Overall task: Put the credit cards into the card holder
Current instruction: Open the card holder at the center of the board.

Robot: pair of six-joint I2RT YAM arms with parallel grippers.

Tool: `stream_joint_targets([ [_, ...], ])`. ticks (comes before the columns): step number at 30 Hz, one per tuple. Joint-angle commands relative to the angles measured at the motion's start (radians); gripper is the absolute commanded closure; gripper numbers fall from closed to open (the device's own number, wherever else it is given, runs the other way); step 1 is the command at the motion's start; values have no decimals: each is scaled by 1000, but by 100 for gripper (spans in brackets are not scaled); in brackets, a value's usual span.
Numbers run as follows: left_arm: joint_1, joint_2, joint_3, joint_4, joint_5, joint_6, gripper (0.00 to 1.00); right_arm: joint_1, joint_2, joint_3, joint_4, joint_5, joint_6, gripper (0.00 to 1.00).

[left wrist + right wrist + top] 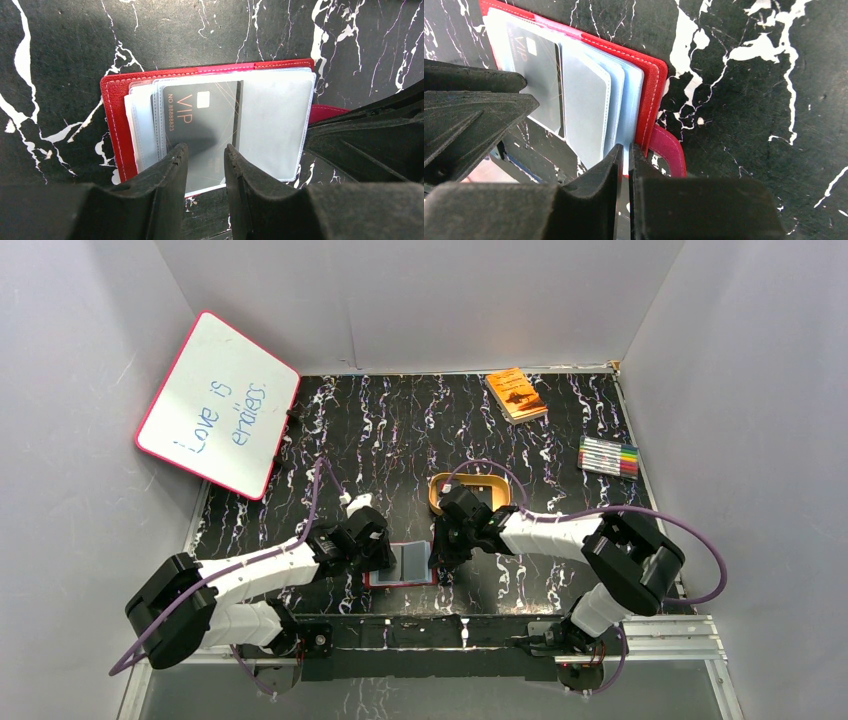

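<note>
Left claw (206, 152) astride dark card (200, 117) edge, right claw (625, 150) at holder (651, 90) rim

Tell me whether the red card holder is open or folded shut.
Open. The card holder lies spread flat, its clear sleeves fanned out, a dark VIP card visible among them.

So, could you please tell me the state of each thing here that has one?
card holder: open, lying flat.
VIP card: partly tucked into the clear sleeves.
left gripper: open, fingertips straddling the card.
right gripper: seemingly shut on the clear sleeves' edge.
orange book: closed.
whiteboard: written on, propped up.
</note>
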Motion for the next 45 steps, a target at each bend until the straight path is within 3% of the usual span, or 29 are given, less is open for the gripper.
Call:
stream_joint_targets([
  [1,5,6,-35,-53,-2,-3,68,14,-15,50,54,-19,-13,80],
  [4,5,-4,-24,-63,-5,-1,64,18,-17,58,57,-24,-21,76],
  [10,7,-46,22,-111,-30,9,45,26,-12,67,65,-30,-25,71],
  [14,7,-71,55,-139,-37,18,39,28,-7,70,73,-34,-24,70],
  [28,7,-173,87,-220,-99,18,36,41,41,121,65,-47,-41,68],
  [37,6,-236,56,-134,-66,2,32,66,68,161,68,-52,-50,66],
  [45,14,-174,62,-102,-48,6,31,73,78,166,77,-51,-44,66],
])
